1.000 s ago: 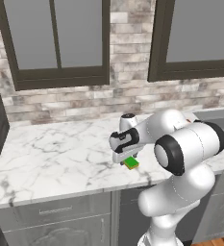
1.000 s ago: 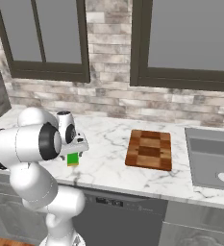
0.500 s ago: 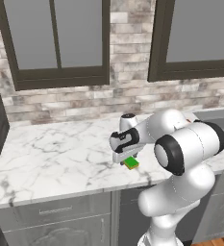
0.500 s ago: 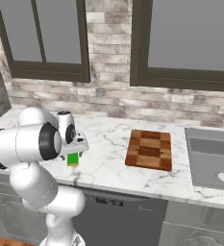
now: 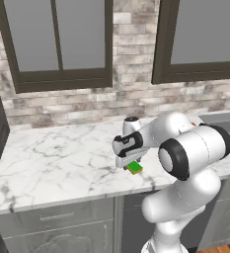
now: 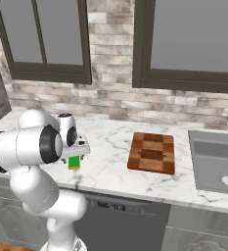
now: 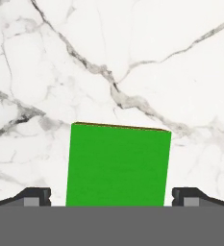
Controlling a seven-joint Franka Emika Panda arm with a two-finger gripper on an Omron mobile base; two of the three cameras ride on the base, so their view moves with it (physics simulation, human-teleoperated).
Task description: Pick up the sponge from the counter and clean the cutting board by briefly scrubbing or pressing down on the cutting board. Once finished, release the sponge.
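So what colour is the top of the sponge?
Bright green; the sponge shows best in the hand view, lying on the white marble counter.

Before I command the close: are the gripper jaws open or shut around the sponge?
Open. In the hand view the gripper has a fingertip on each side of the green sponge, with a gap showing between each tip and it.

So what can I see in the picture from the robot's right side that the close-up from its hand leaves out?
The right-side picture takes in the wooden cutting board, the sink, the brick wall, the windows and the robot's white arm. The hand close-up looks straight down and adds the two dark fingertips, one on each side of the sponge and apart from it, so the gripper is open. Both show the green sponge lying on the white marble counter.
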